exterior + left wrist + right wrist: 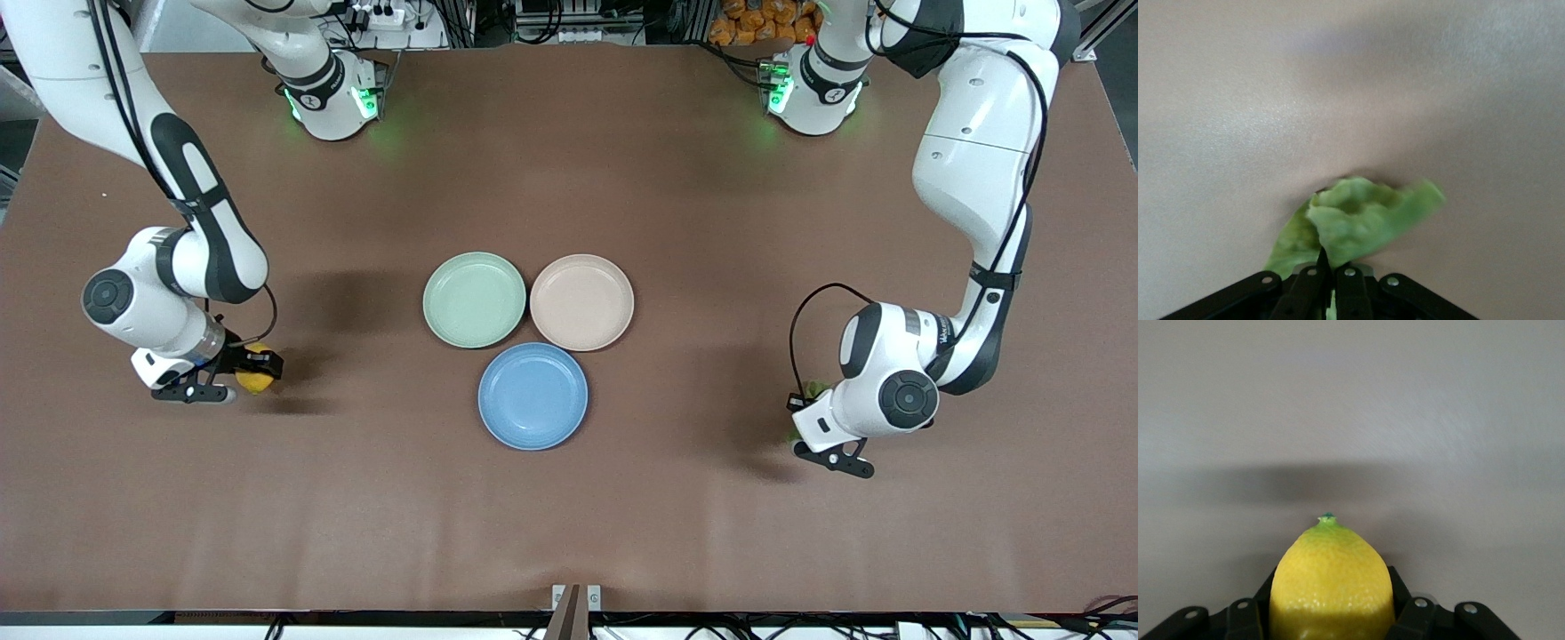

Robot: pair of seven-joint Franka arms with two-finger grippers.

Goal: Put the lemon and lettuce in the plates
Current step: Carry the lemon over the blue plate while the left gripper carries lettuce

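Observation:
My right gripper (256,370) is shut on the yellow lemon (252,380), low over the table toward the right arm's end. In the right wrist view the lemon (1331,583) fills the space between the fingers of the right gripper (1333,587), green tip pointing out. My left gripper (805,416) is shut on the green lettuce leaf (813,389), low over the table toward the left arm's end and mostly hidden under the hand. In the left wrist view the crinkled lettuce (1368,219) hangs from the closed left gripper (1331,268). The light blue plate (532,396) and the beige-pink plate (581,301) sit empty mid-table.
A mint-green plate (474,299) lies beside the beige-pink plate, toward the right arm's end, and is empty too. The three plates touch in a cluster, the blue one nearest the front camera. Bare brown table (569,533) surrounds them.

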